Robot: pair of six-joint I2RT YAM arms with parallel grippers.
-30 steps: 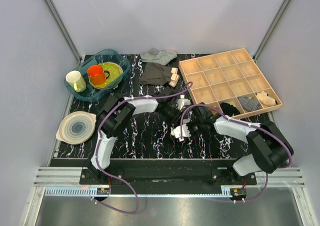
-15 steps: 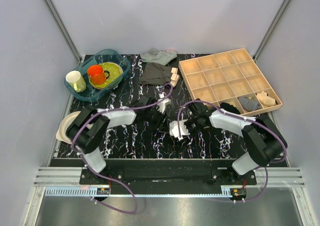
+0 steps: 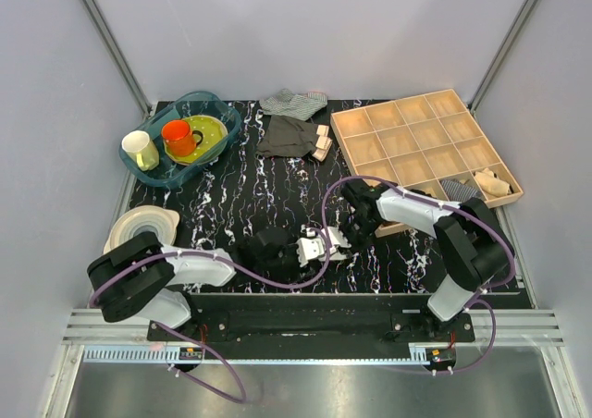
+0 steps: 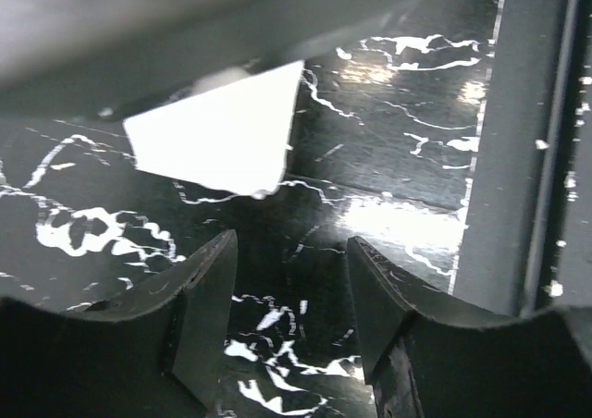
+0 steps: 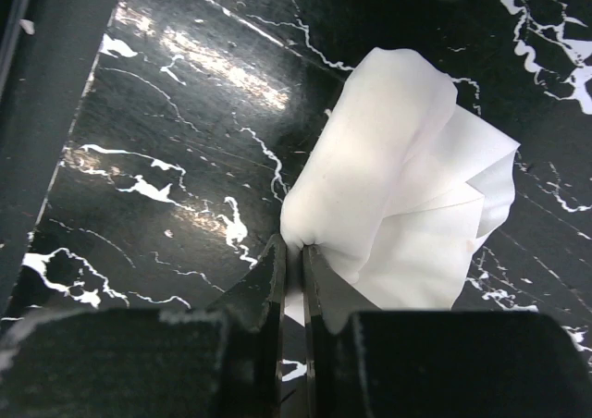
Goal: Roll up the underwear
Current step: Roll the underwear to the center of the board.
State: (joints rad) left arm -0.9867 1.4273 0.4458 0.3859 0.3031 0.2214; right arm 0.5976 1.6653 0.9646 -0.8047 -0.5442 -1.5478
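Observation:
The underwear (image 3: 317, 245) is a small crumpled white cloth on the black marbled table near the front middle. It fills the right wrist view (image 5: 407, 187), folded over on itself. My right gripper (image 3: 340, 237) (image 5: 294, 249) is shut on a pinched fold at the cloth's edge. My left gripper (image 3: 289, 251) (image 4: 291, 252) lies low just left of the cloth, open and empty, with a white corner of the underwear (image 4: 217, 141) ahead of its fingers.
A wooden compartment tray (image 3: 407, 141) stands at the back right with small rolled items in its near cells. A dark grey garment (image 3: 287, 136), a striped cloth (image 3: 294, 102) and wooden blocks (image 3: 322, 143) lie at the back. A blue basin (image 3: 222, 113) with cups and a white bowl (image 3: 139, 228) are on the left.
My left gripper has moved a little left and toward the front, low over the table. The underwear has shifted slightly toward the front, still pinched by my right gripper.

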